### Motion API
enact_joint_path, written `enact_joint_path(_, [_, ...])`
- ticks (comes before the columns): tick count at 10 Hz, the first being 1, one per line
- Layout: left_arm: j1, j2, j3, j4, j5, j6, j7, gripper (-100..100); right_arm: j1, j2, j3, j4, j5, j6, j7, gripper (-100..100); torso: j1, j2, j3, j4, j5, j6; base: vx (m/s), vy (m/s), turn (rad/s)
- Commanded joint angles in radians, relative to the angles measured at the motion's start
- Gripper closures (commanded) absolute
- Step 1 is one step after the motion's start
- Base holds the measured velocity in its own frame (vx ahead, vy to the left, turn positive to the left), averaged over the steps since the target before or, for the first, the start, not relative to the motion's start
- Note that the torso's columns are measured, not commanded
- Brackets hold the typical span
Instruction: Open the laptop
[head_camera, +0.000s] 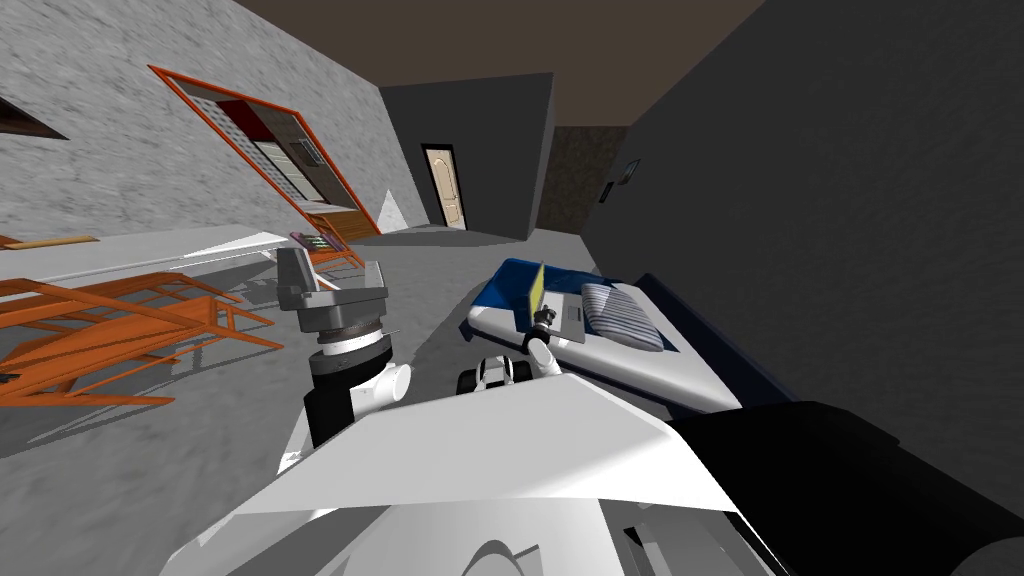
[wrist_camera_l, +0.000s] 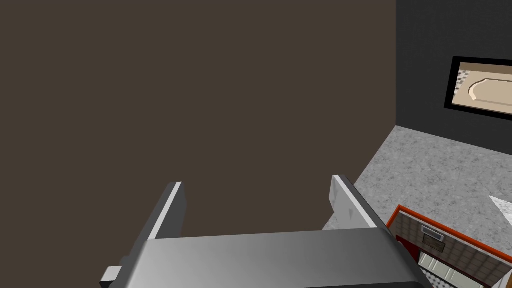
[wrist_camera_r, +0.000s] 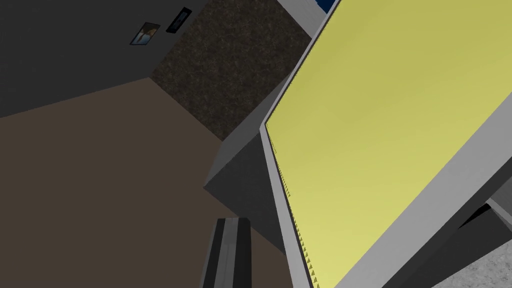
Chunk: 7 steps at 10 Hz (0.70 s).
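The laptop (head_camera: 537, 292) is seen on the bed (head_camera: 650, 375), right of centre in the head view, its lid already raised steeply and the yellow screen (wrist_camera_r: 390, 140) exposed. The right gripper (head_camera: 545, 318) is placed at the lid's near edge; whether it is open or closed cannot be told. The left gripper (head_camera: 333, 272) is held open and empty, left of centre. The opening is judged nearly done, with only a final tilt and withdrawal left

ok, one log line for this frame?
laptop: on bed, lid up, yellow screen showing | right gripper: close beside lid | left gripper: open, held high, away from bed
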Motion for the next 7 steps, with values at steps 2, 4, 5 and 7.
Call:
enact_joint_path(2, [0.0, 0.0, 0.0, 0.0, 0.0, 0.0, 0.0, 0, -0.011, -0.021, -0.006, 0.012, -0.009, -0.01, -0.098, 100, 0.0, 0.0, 0.0, 0.0, 0.0, 0.0, -0.049, -0.05, -0.017])
enact_joint_path(4, [0.0, 0.0, 0.0, 0.0, 0.0, 0.0, 0.0, 0, -0.015, -0.029, -0.008, 0.016, -0.013, -0.014, -0.152, 100, 0.0, 0.0, 0.0, 0.0, 0.0, 0.0, -0.048, -0.039, -0.013])
enact_joint_path(5, [0.0, 0.0, 0.0, 0.0, 0.0, 0.0, 0.0, 0, -0.015, -0.029, -0.008, 0.016, -0.013, -0.014, -0.165, 100, 0.001, 0.0, 0.0, 0.0, 0.0, 0.0, -0.034, -0.025, -0.007])
enact_joint_path(7, [0.0, 0.0, 0.0, 0.0, 0.0, 0.0, 0.0, 0, -0.019, -0.037, -0.011, 0.021, -0.017, -0.017, -0.21, 100, 0.0, -0.001, -0.001, 0.0, 0.0, 0.0, -0.029, -0.028, -0.009])
